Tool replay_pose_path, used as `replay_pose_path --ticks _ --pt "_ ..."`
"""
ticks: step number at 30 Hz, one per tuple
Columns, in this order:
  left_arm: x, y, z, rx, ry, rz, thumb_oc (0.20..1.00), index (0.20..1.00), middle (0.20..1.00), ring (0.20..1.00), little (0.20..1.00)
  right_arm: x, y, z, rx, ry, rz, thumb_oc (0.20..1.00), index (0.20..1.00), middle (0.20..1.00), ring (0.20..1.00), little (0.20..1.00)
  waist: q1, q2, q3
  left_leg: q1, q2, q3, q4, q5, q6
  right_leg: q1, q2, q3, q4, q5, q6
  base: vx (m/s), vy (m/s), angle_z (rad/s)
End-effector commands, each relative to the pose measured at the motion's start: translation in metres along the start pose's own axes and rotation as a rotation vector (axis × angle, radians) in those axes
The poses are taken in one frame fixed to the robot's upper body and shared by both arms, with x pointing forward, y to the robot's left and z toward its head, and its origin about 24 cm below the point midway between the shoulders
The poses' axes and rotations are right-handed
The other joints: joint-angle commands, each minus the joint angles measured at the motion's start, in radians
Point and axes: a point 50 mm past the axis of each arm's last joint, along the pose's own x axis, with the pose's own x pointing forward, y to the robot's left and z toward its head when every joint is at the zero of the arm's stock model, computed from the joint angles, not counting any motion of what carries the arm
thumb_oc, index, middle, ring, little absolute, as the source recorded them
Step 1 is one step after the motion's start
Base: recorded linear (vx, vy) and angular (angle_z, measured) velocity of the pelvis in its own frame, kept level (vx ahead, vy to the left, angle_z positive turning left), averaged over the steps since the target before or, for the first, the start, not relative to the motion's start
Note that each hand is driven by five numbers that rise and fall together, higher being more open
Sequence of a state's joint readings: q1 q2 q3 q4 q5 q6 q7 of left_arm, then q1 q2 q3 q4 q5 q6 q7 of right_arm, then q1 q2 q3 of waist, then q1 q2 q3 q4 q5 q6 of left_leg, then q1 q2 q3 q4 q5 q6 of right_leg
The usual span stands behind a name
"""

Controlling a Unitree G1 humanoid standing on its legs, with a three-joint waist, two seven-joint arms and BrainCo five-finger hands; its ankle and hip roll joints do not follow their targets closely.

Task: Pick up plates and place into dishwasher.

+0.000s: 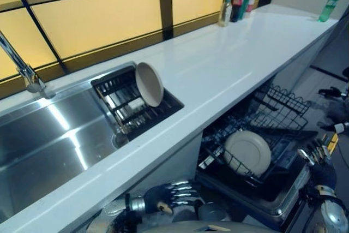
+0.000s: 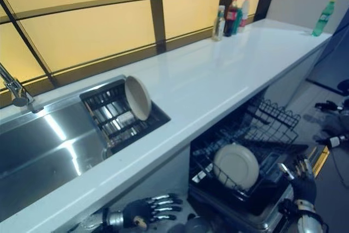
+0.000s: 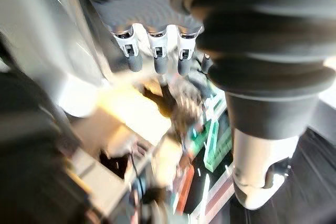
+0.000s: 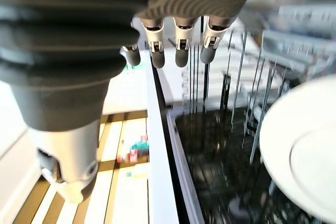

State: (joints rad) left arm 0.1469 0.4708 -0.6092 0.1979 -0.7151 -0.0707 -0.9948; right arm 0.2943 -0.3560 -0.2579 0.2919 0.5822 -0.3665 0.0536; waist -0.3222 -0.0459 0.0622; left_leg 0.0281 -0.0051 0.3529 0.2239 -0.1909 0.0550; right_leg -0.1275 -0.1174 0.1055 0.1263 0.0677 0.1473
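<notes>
Two plates: one pale plate [image 1: 149, 84] standing on edge, tilted, in the dark drying rack [image 1: 123, 105] set in the steel sink [image 1: 49, 140], and one white plate [image 1: 248, 153] leaning among the wires of the dishwasher's lower rack [image 1: 272, 151], which is pulled out below the white counter [image 1: 218, 75]. Five bottles: four grouped [image 1: 235, 3] at the counter's far edge by the window and one green bottle [image 1: 331, 3] near its far end, with bare counter between them and the sink. The left hand [image 1: 169, 197] hangs below the counter's front edge and the right hand [image 1: 319, 170] just beside the rack's outer corner, each with fingers relaxed and apart, holding nothing
</notes>
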Motion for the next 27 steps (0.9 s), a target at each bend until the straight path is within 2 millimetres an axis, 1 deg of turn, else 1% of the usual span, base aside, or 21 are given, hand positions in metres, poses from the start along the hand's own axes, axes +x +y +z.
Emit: replay_pose_path --ticks 1,4,6,8,9,11,13,15,18,21,23,24,26,27 --pt "0.034 -0.002 0.078 0.264 -0.112 -0.193 1.0 1.0 1.0 1.0 1.0 0.03 0.023 0.038 0.024 -0.19 0.086 1.0 1.0 1.0 1.0 1.0 0.001 0.021 0.011 0.063 -0.011 -0.107 -0.087 -0.027 0.031 -0.079 0.014 0.042 0.044 0.096 0.055 -0.01 0.031 0.15" --pt "0.054 -0.012 0.087 0.306 -0.112 -0.284 1.0 1.0 1.0 1.0 1.0 0.038 0.034 0.039 0.056 -0.179 0.118 1.0 1.0 1.0 1.0 1.0 0.0 0.018 0.003 0.065 -0.012 -0.115 -0.1 -0.022 0.031 -0.075 0.02 0.046 0.043 0.093 0.052 -0.02 0.036 0.11" --pt "0.068 -0.021 0.094 0.365 -0.105 -0.362 1.0 1.0 1.0 1.0 1.0 0.042 0.039 0.04 0.082 -0.182 0.132 1.0 1.0 1.0 1.0 1.0 -0.001 0.016 0.001 0.069 -0.011 -0.115 -0.108 -0.02 0.031 -0.071 0.021 0.047 0.042 0.097 0.052 -0.02 0.022 0.16" --pt "0.091 -0.038 0.106 0.385 -0.125 -0.452 1.0 1.0 1.0 1.0 1.0 0.049 0.048 0.041 0.102 -0.187 0.143 1.0 1.0 1.0 1.0 1.0 -0.003 0.012 -0.005 0.071 -0.012 -0.119 -0.119 -0.016 0.03 -0.069 0.022 0.047 0.044 0.104 0.055 -0.02 0.004 0.11" --pt "0.096 -0.043 0.11 0.384 -0.14 -0.481 1.0 1.0 1.0 1.0 1.0 0.05 0.051 0.042 0.114 -0.189 0.148 1.0 1.0 1.0 1.0 1.0 -0.004 0.012 -0.006 0.073 -0.012 -0.12 -0.123 -0.015 0.03 -0.069 0.022 0.048 0.045 0.106 0.055 0.0 0.0 0.0" --pt "0.118 -0.056 0.124 0.36 -0.174 -0.518 1.0 1.0 1.0 1.0 1.0 0.054 0.065 0.04 0.142 -0.185 0.174 1.0 1.0 1.0 1.0 1.0 -0.008 0.007 -0.012 0.081 -0.012 -0.118 -0.134 -0.014 0.032 -0.071 0.023 0.052 0.051 0.117 0.056 0.0 0.001 0.02" --pt "0.13 -0.065 0.134 0.379 -0.201 -0.551 1.0 1.0 1.0 1.0 1.0 0.056 0.072 0.037 0.121 -0.18 0.192 1.0 1.0 1.0 1.0 1.0 -0.014 0.003 -0.017 0.085 -0.009 -0.112 -0.134 -0.015 0.032 -0.074 0.021 0.055 0.058 0.126 0.059 0.0 0.0 0.0" --pt "0.138 -0.07 0.14 0.346 -0.248 -0.526 1.0 1.0 1.0 1.0 1.0 0.056 0.081 0.038 0.117 -0.173 0.218 1.0 1.0 1.0 1.0 1.0 -0.028 -0.001 -0.02 0.093 -0.008 -0.103 -0.13 -0.02 0.032 -0.077 0.021 0.061 0.066 0.13 0.063 0.02 -0.012 -0.03" --pt "0.142 -0.076 0.157 0.344 -0.337 -0.498 1.0 1.0 1.0 1.0 1.0 0.055 0.084 0.04 0.136 -0.186 0.209 1.0 1.0 1.0 1.0 1.0 -0.039 -0.002 -0.025 0.097 -0.012 -0.095 -0.129 -0.023 0.037 -0.082 0.024 0.075 0.069 0.135 0.062 0.01 -0.001 -0.05" --pt "0.141 -0.078 0.175 0.488 -0.413 -0.421 1.0 1.0 1.0 1.0 1.0 0.053 0.076 0.045 0.131 -0.23 0.183 1.0 1.0 1.0 1.0 1.0 -0.049 0.004 -0.022 0.106 -0.012 -0.091 -0.135 -0.024 0.037 -0.077 0.027 0.084 0.069 0.134 0.062 0.01 0.011 -0.16" --pt "0.135 -0.08 0.194 0.609 -0.47 -0.333 1.0 1.0 1.0 1.0 1.0 0.051 0.073 0.058 0.118 -0.298 0.146 1.0 1.0 1.0 1.0 1.0 -0.054 0.008 -0.024 0.105 -0.016 -0.088 -0.146 -0.012 0.036 -0.083 0.026 0.091 0.067 0.148 0.061 0.0 0.017 -0.14" --pt "0.133 -0.079 0.198 0.63 -0.487 -0.305 1.0 1.0 1.0 1.0 1.0 0.049 0.071 0.063 0.117 -0.33 0.128 1.0 1.0 1.0 1.0 1.0 -0.056 0.01 -0.023 0.106 -0.016 -0.088 -0.149 -0.01 0.036 -0.083 0.026 0.091 0.067 0.151 0.061 0.01 0.034 -0.06" --pt "0.121 -0.072 0.221 0.664 -0.572 -0.179 1.0 1.0 1.0 1.0 1.0 0.044 0.063 0.083 0.171 -0.431 0.067 1.0 1.0 1.0 1.0 1.0 -0.059 0.02 -0.024 0.106 -0.021 -0.095 -0.158 -0.003 0.037 -0.085 0.027 0.094 0.068 0.157 0.055 0.02 0.052 -0.02" --pt "0.115 -0.068 0.23 0.663 -0.609 -0.112 1.0 1.0 1.0 1.0 1.0 0.04 0.058 0.091 0.187 -0.477 0.038 1.0 1.0 1.0 1.0 1.0 -0.06 0.026 -0.022 0.109 -0.021 -0.101 -0.159 -0.008 0.038 -0.082 0.028 0.091 0.073 0.153 0.054 0.01 0.058 -0.05"
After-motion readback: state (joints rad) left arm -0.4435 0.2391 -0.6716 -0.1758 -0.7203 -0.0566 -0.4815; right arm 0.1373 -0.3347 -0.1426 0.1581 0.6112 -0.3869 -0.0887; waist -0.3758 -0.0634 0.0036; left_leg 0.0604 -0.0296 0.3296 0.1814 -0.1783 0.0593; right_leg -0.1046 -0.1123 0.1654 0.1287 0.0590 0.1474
